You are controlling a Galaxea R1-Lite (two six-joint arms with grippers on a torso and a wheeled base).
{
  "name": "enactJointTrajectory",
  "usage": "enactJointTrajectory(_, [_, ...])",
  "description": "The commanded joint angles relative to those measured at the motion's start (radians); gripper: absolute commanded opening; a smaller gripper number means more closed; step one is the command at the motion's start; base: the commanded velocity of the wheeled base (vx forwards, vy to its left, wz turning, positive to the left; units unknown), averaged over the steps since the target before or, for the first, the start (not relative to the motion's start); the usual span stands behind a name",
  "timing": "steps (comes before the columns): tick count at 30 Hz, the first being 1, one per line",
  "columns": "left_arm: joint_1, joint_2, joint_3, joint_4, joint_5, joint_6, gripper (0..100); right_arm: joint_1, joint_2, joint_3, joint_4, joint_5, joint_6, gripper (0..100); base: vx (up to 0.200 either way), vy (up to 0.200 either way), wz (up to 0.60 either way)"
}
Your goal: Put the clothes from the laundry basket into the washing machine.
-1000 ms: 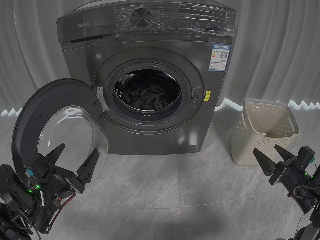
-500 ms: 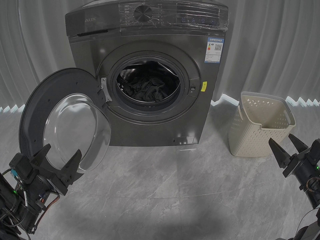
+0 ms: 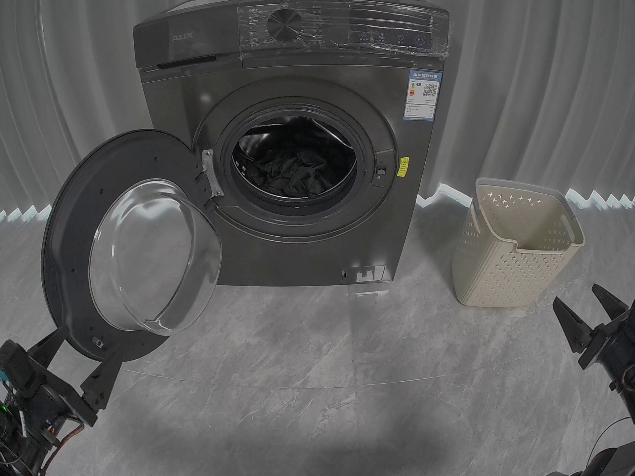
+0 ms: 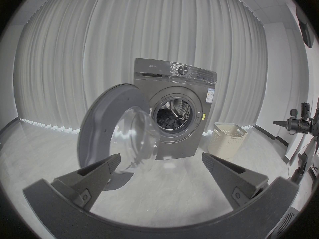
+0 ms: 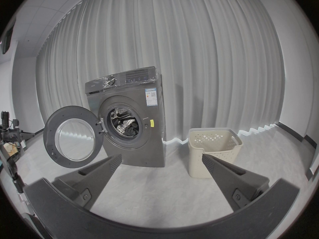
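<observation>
1. My left pincer [image 3: 91, 342] is wide apart and holds nothing. It hangs low over the floor [image 3: 331, 378], close to the bottom edge of the open door [image 3: 79, 193].
2. My right pincer [image 3: 575, 295] is apart too, with nothing in it. It hangs near the laundry basket [image 3: 489, 266], on the side closer to me, and does not touch it.
3. The clothes [image 3: 291, 172] are dark and bunched up in a heap. They lie inside the round drum of the washing machine [image 3: 297, 259].
4. The washing machine is dark grey and stands on the floor in front of a pale curtain [image 3: 529, 67]. Its round door is swung open to my left, and the middle of the door is see-through.
5. The laundry basket is pale, with little holes in its sides. It stands upright on the floor, just beside the washing machine on my right.
</observation>
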Motion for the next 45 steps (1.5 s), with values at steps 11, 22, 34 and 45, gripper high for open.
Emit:
enactJointTrajectory(11, [0.265,-0.565,0.016,0.396,-0.141,-0.026,100,-0.196,-0.615,0.017,0.555,0.030,-0.090,100,0.000,0.000,0.00])
enactJointTrajectory(22, [0.400,-0.760,0.017,0.629,-0.270,-0.013,100,-0.277,-0.947,0.017,0.960,0.125,-0.050,100,0.000,0.000,0.00])
enactJointTrajectory(34, [0.541,-0.844,0.017,0.695,-0.208,0.080,100,-0.427,-1.010,0.005,1.004,0.288,-0.178,100,0.000,0.000,0.00])
enactJointTrajectory(45, [0.546,-0.850,0.016,0.706,-0.187,0.086,100,-0.424,-1.016,-0.018,1.064,0.122,-0.064,100,0.000,0.000,0.00])
